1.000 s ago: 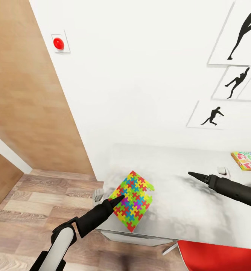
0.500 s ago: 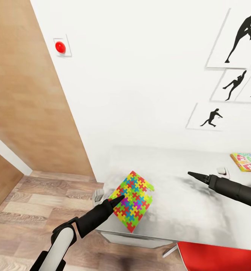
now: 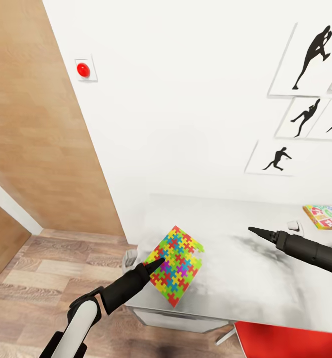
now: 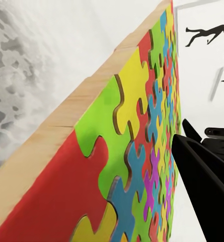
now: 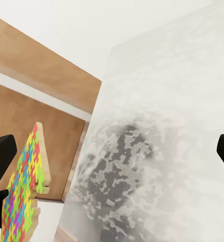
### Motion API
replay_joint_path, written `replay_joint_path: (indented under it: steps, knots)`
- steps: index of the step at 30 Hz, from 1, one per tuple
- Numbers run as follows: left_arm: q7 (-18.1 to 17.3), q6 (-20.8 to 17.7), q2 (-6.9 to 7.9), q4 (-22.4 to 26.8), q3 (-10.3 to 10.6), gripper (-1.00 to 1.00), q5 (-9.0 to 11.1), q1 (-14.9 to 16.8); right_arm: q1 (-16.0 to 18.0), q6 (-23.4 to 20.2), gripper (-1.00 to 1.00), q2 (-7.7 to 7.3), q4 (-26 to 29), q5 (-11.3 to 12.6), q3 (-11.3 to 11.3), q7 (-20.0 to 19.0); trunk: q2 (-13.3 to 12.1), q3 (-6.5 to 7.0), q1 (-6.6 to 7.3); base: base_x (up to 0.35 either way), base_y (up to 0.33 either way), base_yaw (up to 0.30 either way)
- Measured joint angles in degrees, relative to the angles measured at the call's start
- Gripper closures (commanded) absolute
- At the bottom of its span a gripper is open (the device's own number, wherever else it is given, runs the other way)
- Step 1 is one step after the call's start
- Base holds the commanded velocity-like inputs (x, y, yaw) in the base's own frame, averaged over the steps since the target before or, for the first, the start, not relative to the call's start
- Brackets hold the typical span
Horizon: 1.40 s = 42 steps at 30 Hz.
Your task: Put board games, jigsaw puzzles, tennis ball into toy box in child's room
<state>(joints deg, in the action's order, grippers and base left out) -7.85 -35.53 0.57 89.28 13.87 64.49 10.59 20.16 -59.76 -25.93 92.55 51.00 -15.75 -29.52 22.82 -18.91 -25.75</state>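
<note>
Jigsaw puzzle (image 3: 178,265) up off the table (image 3: 245,278) and in the left gripper (image 3: 158,262), pinched at the corner nearest the robot, and it looks like a light, stiff thing to carry: the left wrist view shows a thin wooden board edge (image 4: 66,116) under the printed face, so my read is it won't flop, but with only one corner in the clamp it could pivot or slip if the arm swings hard. A hold further in along an edge would be steadier, I'd say. Looks-wise it's a flat rectangular sheet of small interlocking pieces in yellow, green, blue, red and orange with a touch of purple, tilted up on its edge above the near left part of the tabletop, one far corner notched where a piece sits out of line. From the right wrist view the same sheet (image 5: 26,191) shows its printed face at a slant. The right gripper (image 3: 253,230) hangs over the middle of the table with nothing in it, its dark fingers drawn to a point in the head view. A colourful board game (image 3: 327,216) lies flat at the table's far right.
</note>
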Motion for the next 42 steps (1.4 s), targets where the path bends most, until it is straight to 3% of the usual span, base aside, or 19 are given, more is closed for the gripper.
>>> replay_joint_path:
  steps: [42]
  knots:
    - [0.0, 0.0, -0.03, 0.1, -0.2, 1.0, 0.3, -0.6, 0.0, 0.0, -1.0, -0.07, 0.0, 0.0, 0.0, -0.2, 0.0, 3.9, 0.0, 0.0, 0.0, 0.0]
